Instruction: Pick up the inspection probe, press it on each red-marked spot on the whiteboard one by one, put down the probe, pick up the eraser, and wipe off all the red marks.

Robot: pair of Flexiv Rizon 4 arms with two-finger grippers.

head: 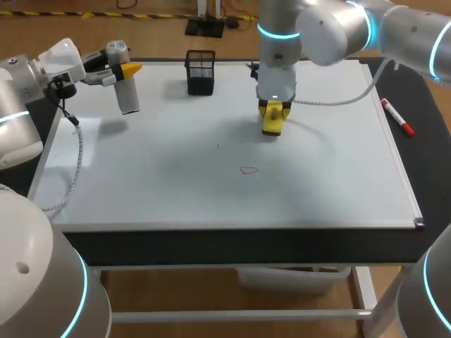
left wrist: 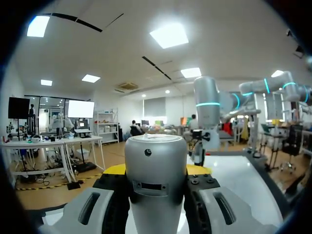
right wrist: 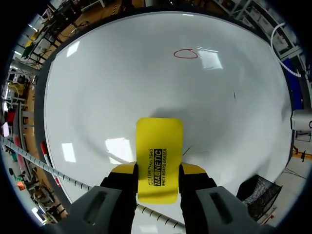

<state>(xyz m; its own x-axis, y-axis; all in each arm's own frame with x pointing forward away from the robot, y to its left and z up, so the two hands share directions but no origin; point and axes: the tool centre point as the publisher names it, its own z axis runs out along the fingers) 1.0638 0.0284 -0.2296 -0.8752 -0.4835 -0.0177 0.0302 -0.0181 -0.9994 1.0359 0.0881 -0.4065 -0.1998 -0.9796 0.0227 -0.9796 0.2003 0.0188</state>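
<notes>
**Probe in the left claw, eraser in the right, a red loop and small strokes on the board**

The left claw (head: 127, 73) is closed on the inspection probe (head: 129, 98), a silver cylinder. It holds the probe raised over the whiteboard's (head: 176, 183) far left corner, and its yellow tips press the probe from both sides in the left wrist view.

The right claw (right wrist: 158, 171) points down at the board's rear middle. It grips the yellow eraser (right wrist: 159, 146) by its two long edges. The eraser's free end sits low over the board, though I cannot tell whether it touches.

Besides small strokes, a red mark (head: 248, 170), a small outlined loop, lies on the board ahead of the eraser and well apart from it.

A black mesh basket (head: 201, 72) stands at the board's rear edge between the two claws. A red marker (head: 398, 117) lies on the dark bench (head: 423, 155) just beside the board's right edge.
</notes>
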